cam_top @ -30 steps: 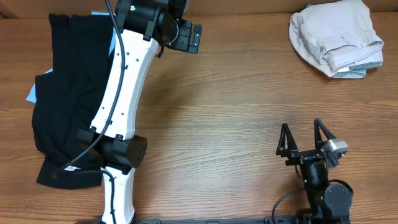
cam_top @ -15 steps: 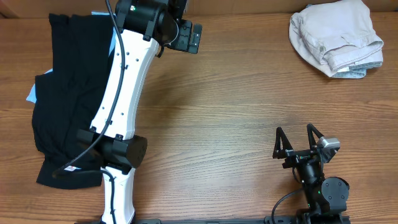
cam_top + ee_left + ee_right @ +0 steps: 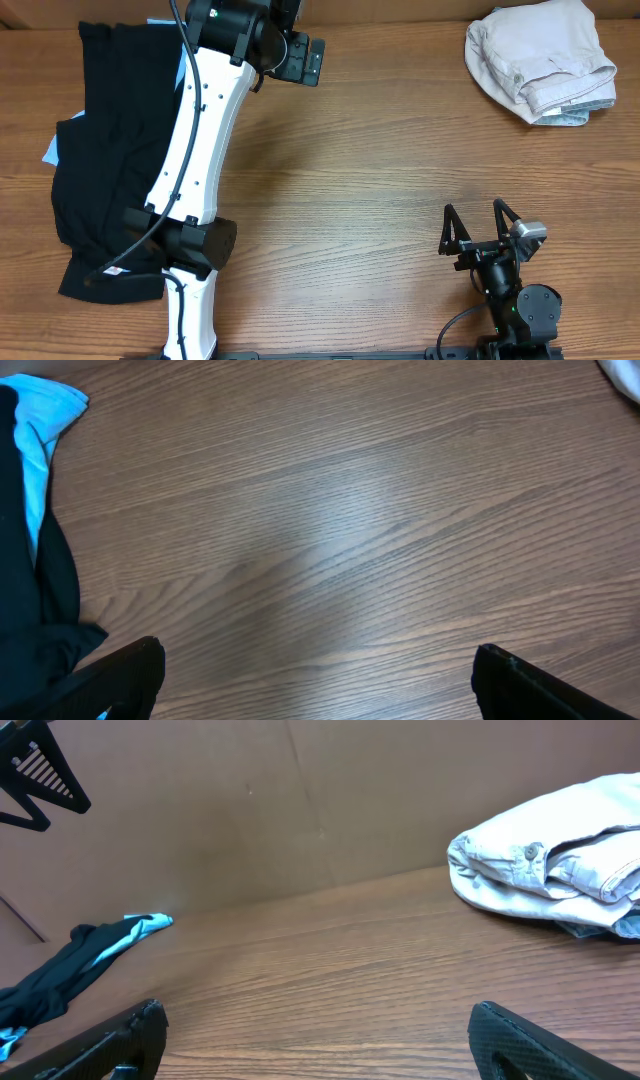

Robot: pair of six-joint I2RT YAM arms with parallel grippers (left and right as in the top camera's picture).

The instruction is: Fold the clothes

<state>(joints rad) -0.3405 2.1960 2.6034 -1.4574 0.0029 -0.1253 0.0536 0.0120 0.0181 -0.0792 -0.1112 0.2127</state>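
Note:
The beige shorts point(image 3: 540, 55) lie bunched at the table's back right, also seen in the right wrist view point(image 3: 545, 860), with a bit of light denim point(image 3: 570, 117) under their front edge. A black garment point(image 3: 110, 150) is spread along the left side, and light-blue cloth point(image 3: 50, 152) peeks out from under it. My left gripper point(image 3: 315, 680) hangs high over bare wood near the back, right of the black garment point(image 3: 30, 610), open and holding nothing. Near the front edge at the right, my right gripper point(image 3: 474, 215) is open and holds nothing.
My left arm's white link point(image 3: 195, 140) reaches from the front across the black garment's right edge. A brown cardboard wall point(image 3: 300, 810) closes the back of the wooden table point(image 3: 380, 170).
My right gripper has shifted slightly left and toward the front edge, then held still. The left arm and the clothes have not moved.

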